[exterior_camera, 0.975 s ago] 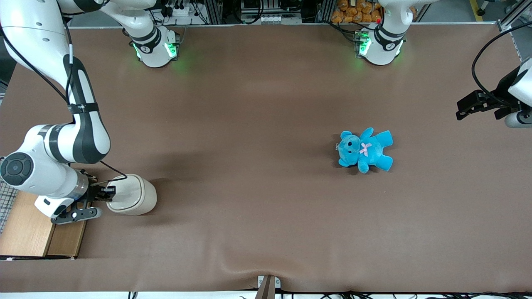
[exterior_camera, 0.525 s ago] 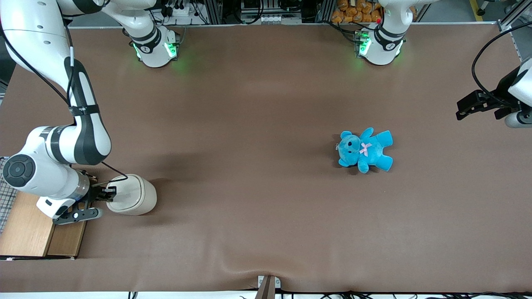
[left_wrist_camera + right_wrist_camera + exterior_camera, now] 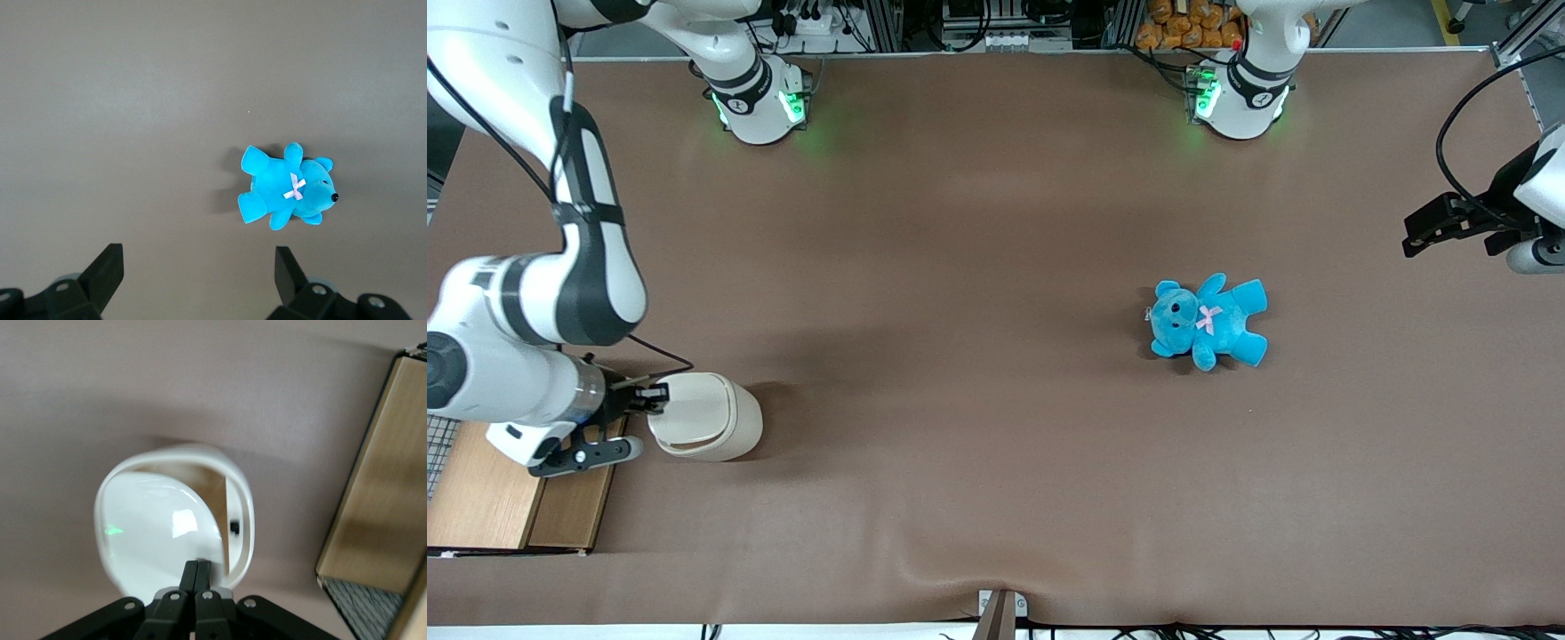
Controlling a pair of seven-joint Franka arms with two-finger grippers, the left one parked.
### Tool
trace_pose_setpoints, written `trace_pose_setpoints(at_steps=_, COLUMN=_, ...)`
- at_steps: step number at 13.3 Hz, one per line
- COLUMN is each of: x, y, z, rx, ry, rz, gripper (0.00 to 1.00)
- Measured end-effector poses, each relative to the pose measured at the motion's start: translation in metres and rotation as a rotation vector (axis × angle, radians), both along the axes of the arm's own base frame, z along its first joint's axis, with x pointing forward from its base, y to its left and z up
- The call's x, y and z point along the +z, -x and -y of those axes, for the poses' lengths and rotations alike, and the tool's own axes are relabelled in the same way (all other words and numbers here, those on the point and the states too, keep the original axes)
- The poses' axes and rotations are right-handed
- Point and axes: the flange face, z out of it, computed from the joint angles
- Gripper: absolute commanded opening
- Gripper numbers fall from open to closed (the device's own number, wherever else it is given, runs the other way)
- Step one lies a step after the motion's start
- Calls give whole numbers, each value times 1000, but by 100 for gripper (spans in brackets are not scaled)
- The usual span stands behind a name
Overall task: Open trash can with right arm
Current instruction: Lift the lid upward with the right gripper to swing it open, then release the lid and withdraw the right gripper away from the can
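The trash can [image 3: 707,416] is seen at the working arm's end of the table, beside the wooden-topped box [image 3: 489,493]. The gripper [image 3: 198,577], fingertips pressed together, is held against its lid; the interior is mostly hidden.

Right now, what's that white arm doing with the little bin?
Tool shut, at the trash can's lid edge. Lid tilted, gap showing. Teddy bear well clear.

bin [image 3: 160,540] rim: lowest part hidden under the closed fingers [image 3: 197,572]
wooden box [image 3: 373,500]: cut off by frame edge
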Motion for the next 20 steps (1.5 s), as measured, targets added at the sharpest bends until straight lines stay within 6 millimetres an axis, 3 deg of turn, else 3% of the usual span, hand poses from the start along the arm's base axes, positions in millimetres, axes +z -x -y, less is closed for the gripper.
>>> trace_pose_setpoints(at_steps=2, x=23, y=4, z=-11, rx=-5, ry=2, rz=-37, gripper=0)
trace_pose_setpoints(at_steps=4, x=33, y=8, z=-27, rx=-27, ry=5, rz=-71, gripper=1)
trace_pose_setpoints(at_steps=5, x=38, y=11, z=-37, rx=-29, ry=2, rz=-90, gripper=16)
trace_pose_setpoints(at_steps=6, x=44, y=14, z=-46, rx=-33, ry=-1, rz=-109, gripper=41)
trace_pose_setpoints(at_steps=7, x=51, y=17, z=-54, rx=-39, ry=-3, rz=-125, gripper=90)
trace_pose_setpoints(at_steps=8, x=58, y=19, z=-59, rx=-43, ry=-5, rz=-134, gripper=100)
trace_pose_setpoints(at_steps=10, x=78, y=22, z=-60, rx=-54, ry=-17, rz=-122, gripper=100)
trace_pose_setpoints(at_steps=14, x=120, y=40, z=-38, rx=-95, ry=-68, rz=-140, gripper=100)
trace_pose_setpoints(at_steps=20, x=185, y=69, z=-24, rx=-112, ry=-66, rz=-99, gripper=100)
